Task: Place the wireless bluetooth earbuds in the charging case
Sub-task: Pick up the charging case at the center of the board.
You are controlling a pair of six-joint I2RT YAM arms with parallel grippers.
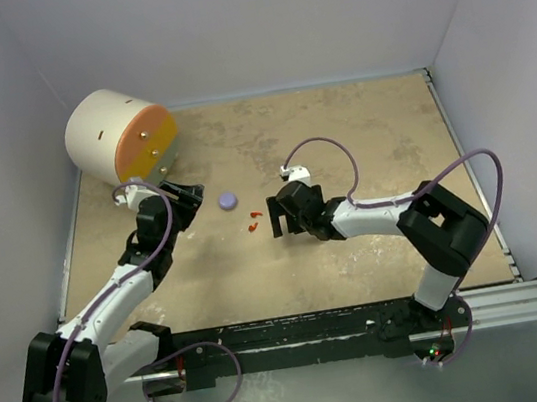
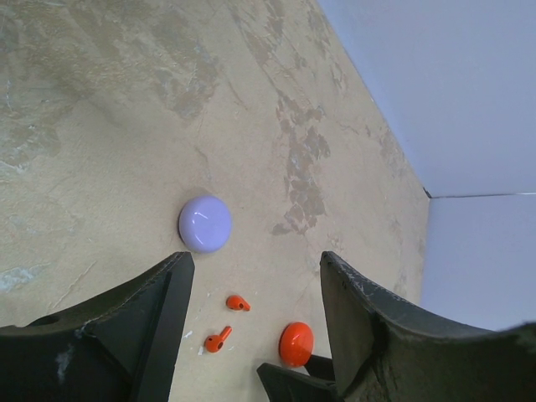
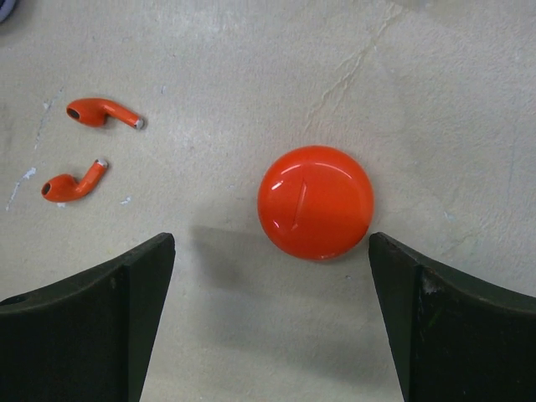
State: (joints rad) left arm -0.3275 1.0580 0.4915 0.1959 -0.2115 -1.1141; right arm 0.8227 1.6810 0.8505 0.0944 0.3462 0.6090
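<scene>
Right gripper [image 3: 270,244] jaws stood wide apart, closed red charging case [image 3: 316,202] just ahead, two red earbuds [image 3: 102,112] nearby on the table [image 3: 251,50], left gripper [image 2: 255,261] jaws apart, empty, near lavender case [image 2: 205,224]

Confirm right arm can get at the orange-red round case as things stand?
Probably yes. The right gripper is wide open, and the orange-red case lies on bare table just ahead of its fingers, nothing touching it. The two red earbuds lie apart, off to one side.

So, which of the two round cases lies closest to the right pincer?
The red-orange case: it sits straight ahead of the open right pincer. The lavender case lies farther off, nearer the left pincer.
</scene>
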